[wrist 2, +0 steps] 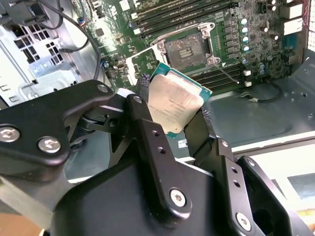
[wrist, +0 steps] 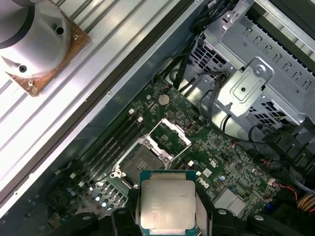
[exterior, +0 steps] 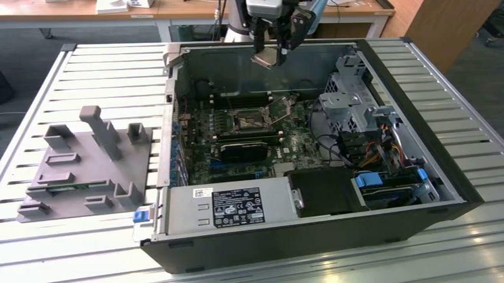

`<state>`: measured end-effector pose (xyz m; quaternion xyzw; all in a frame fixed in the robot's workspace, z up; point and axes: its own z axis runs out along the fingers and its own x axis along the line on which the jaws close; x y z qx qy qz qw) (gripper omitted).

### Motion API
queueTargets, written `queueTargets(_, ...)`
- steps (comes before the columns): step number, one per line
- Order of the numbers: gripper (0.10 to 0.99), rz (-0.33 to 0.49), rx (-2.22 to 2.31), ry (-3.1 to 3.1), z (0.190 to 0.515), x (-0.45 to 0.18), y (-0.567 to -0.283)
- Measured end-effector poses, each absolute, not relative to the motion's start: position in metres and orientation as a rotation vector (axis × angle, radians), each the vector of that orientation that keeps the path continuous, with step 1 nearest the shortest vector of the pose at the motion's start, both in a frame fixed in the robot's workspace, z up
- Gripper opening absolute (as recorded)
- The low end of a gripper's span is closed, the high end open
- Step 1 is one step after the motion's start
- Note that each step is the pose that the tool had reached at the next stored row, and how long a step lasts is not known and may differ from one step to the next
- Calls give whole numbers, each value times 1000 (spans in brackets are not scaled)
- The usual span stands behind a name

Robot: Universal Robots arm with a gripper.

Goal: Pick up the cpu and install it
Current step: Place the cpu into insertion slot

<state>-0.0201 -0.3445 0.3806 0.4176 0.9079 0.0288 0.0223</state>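
Gripper [wrist 2: 172, 114]: jaws clamped on the cpu [wrist: 167, 205] by opposite edges, leaving its underside free for seating.
cpu: aloft over the open case [exterior: 315, 244], not yet in the socket [wrist: 140, 161] (load frame [wrist: 170, 133] raised, I reckon).

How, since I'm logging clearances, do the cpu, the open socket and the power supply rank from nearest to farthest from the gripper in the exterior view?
1. The cpu, held in the gripper, above the case.
2. The socket, lower down, mid-case.
3. The power supply, at the case's end nearest the camera.
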Motion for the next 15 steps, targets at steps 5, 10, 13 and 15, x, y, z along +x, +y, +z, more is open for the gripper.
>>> queueTargets(5,537,88,1347,2786,380,-20,-345)
queueTargets(10,537,87,1398,2760,380,-20,-345)
queueTargets(13,537,86,1429,2743,380,-20,-345)
queueTargets(15,537,85,1450,2732,380,-20,-345)
